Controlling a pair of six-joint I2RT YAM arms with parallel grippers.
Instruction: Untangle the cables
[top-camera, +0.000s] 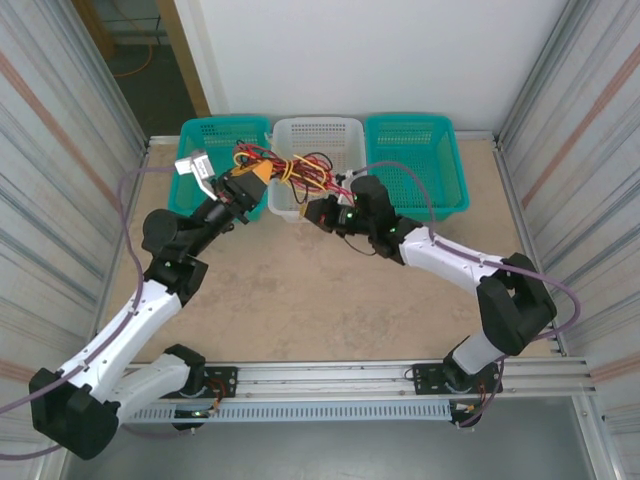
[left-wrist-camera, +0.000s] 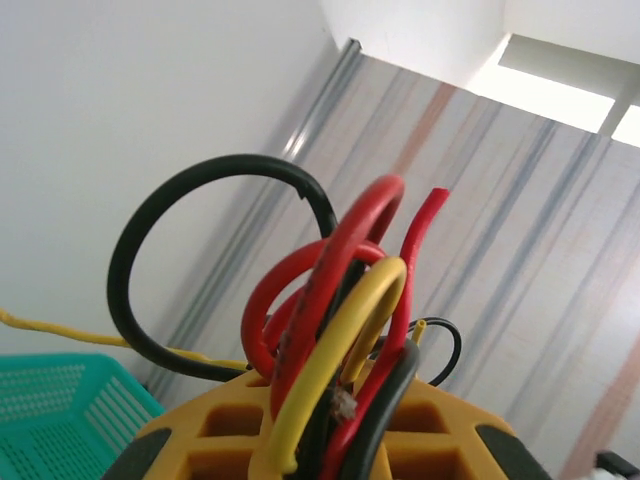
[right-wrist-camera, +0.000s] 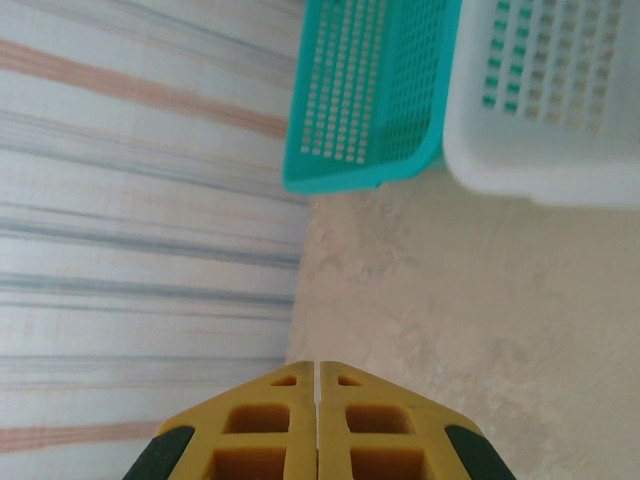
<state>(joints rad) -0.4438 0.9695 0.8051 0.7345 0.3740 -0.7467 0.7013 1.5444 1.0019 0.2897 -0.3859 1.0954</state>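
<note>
Top camera looks down; close wrist cameras share its teal basket (left-wrist-camera: 60, 410).

Tangled cables (top-camera: 292, 166) in left hand (top-camera: 256, 174)

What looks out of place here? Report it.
The cables are a tangled clump of red, black and yellow loops, clamped in the left gripper and held above the left rim of the white basket. Nothing looks spilled.

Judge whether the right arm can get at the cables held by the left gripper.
Probably yes: the right gripper, shut and empty, sits near the cables with nothing between; it must open first.
</note>
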